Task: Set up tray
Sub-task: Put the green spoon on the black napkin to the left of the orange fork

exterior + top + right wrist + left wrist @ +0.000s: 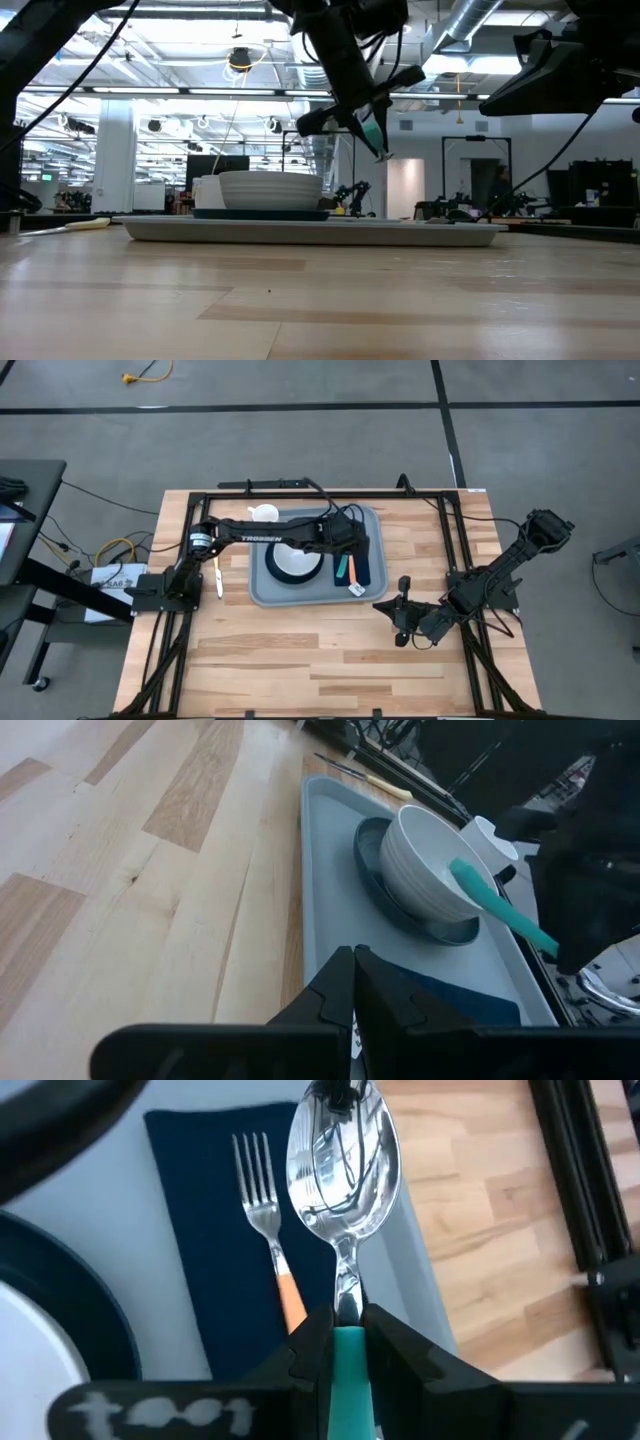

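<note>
Big open lab/workshop: exposed ceiling ducts [480, 25], strip lights, grey concrete floor [300, 440], equipment benches.

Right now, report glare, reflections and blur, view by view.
Left wrist view: the spoon bowl mirrors the rig above, and the left hand is soft up close. Low view: bright ceiling lights leave the arms dark. Right wrist view: the left hand is blurred.

Wooden table [300, 650] carrying the tray [262, 592]
The tray is lying at the far middle; a knife [218, 576] is lying just left of it.
</note>
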Controlling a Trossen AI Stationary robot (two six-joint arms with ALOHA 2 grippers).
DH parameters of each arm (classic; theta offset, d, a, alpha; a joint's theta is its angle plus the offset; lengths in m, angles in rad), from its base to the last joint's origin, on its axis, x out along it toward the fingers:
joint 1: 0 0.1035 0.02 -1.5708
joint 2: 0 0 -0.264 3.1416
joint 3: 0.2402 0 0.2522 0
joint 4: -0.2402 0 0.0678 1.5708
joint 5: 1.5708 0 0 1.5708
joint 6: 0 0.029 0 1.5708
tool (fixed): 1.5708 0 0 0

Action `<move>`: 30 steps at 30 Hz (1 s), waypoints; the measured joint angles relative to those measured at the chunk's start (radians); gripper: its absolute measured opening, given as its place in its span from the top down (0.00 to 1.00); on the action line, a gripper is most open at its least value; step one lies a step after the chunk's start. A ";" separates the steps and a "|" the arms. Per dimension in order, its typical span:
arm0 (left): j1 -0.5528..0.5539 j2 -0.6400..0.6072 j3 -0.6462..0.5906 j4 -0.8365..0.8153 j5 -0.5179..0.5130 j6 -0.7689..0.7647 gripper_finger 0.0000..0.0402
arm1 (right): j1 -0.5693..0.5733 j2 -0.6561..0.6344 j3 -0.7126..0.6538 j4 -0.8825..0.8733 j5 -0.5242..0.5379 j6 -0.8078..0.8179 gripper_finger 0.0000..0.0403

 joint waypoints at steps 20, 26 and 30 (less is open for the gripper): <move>-0.016 0.255 0.368 -0.340 -0.026 -0.122 0.91 | 0.000 0.000 0.000 0.005 0.000 0.000 0.99; -0.007 0.355 0.456 -0.392 0.002 -0.150 0.91 | 0.000 0.000 0.000 0.001 0.000 0.000 0.99; -0.005 0.360 0.476 -0.416 0.016 -0.181 0.91 | 0.000 0.000 0.000 0.000 0.000 0.000 0.99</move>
